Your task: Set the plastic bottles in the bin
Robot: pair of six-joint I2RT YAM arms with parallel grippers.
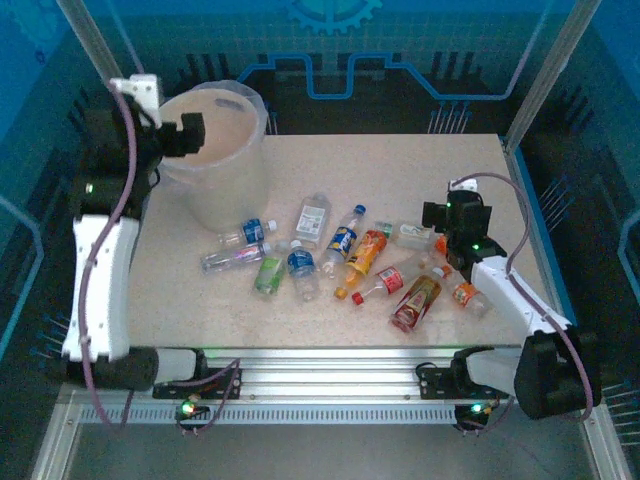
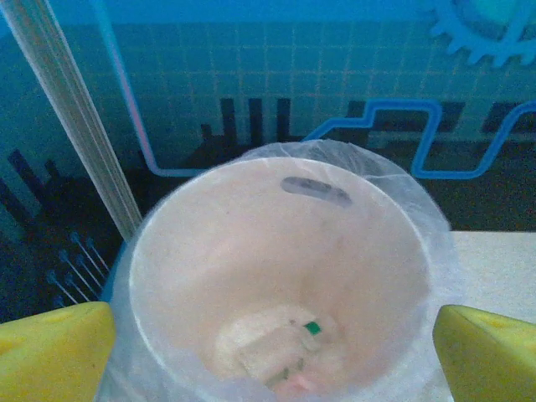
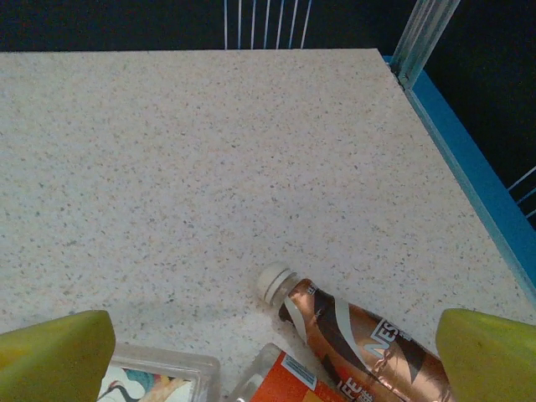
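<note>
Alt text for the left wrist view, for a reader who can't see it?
The open left gripper hangs over the bin, a whitish bucket lined with a clear bag, its yellow fingers at both lower corners. Something with a green cap, probably a bottle, lies blurred at the bottom.

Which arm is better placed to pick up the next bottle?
Probably right. The right end effector hovers open above the brown bottle and its neighbours; the left end effector, open and empty, hangs over the bin, far from the pile.

Translucent whitish bin (image 1: 228,195), bag-lined, upright at far left, plastic bottles (image 1: 366,252) lying scattered on their sides to its right
</note>
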